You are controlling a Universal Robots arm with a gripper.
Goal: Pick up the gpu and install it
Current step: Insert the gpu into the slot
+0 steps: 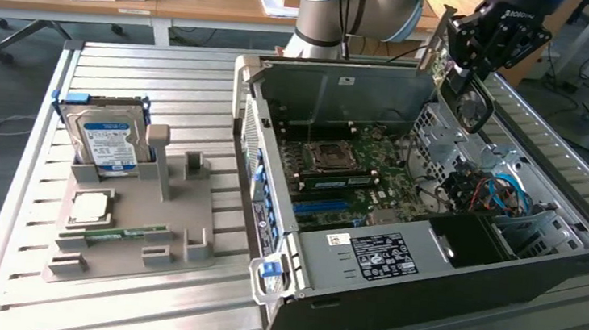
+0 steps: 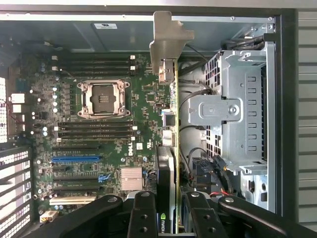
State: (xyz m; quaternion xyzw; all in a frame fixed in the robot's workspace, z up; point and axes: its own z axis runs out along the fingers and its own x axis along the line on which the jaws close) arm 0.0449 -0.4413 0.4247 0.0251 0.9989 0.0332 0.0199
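The hand (image 2: 171,215) gripped the gpu (image 2: 166,173) edge-on above the open computer case (image 1: 455,302), where any tilt or offset from the motherboard (image 2: 143,99) slot could jam the card or snag its bracket (image 2: 167,37)

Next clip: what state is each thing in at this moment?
gpu, gripped edge-on over the motherboard, not seated.
pincer, shut on the gpu.
computer case, on its side, open.
processor socket, empty.
hard drive, upright in the grey holder.
memory stick, lying in the holder.
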